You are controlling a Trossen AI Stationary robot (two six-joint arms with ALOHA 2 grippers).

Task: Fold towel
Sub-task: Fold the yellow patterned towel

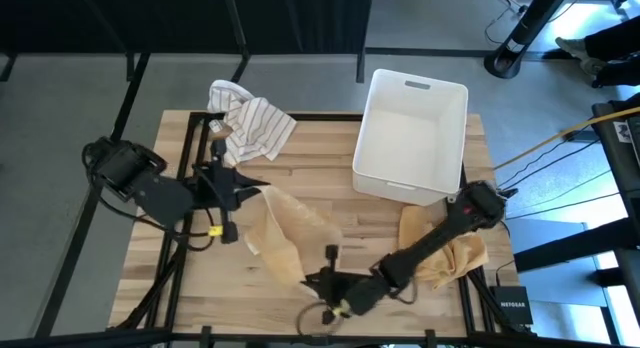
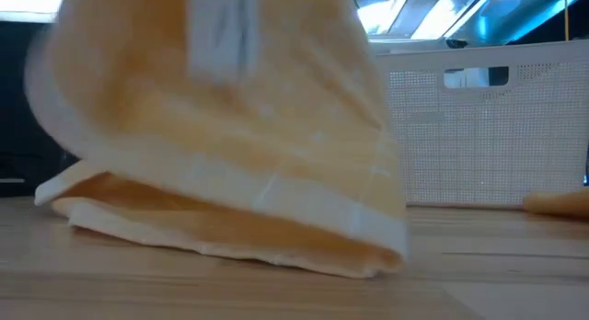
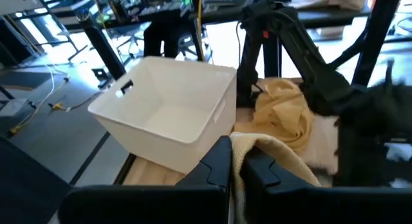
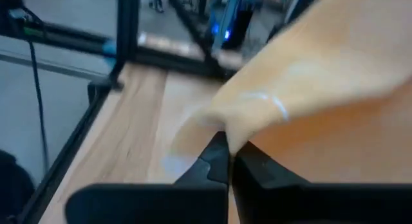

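The wooden table (image 1: 200,278) carries everything here, and at its far right corner stands the white bin (image 1: 410,138), close enough to the work that a wide swing of cloth could drape over its wall. The tan towel (image 1: 285,233) lies across the table's middle, partly lifted and bunched, with one part raised while its lower edge rests on the wood in the low view. Both arms have it: the left gripper (image 1: 245,188) is clenched on the towel's far-left corner, cloth pinched between its fingers in the left wrist view, and the right gripper (image 1: 330,278) is clamped on the near edge, with fabric rising out of its closed fingers in the right wrist view. The main risk, as I judge it, is that the two holds pull unevenly; the towel is already twisted between them, so a fold laid from here could come down crooked or with a hidden crease. A thin pinch on a soft edge could also slip free mid-lift and drop the corner. A second yellow cloth (image 1: 445,248) lies under the right arm near the table's right edge and could be dragged along. The striped cloth (image 1: 250,123) at the far-left corner sits just beside the left gripper and could catch.
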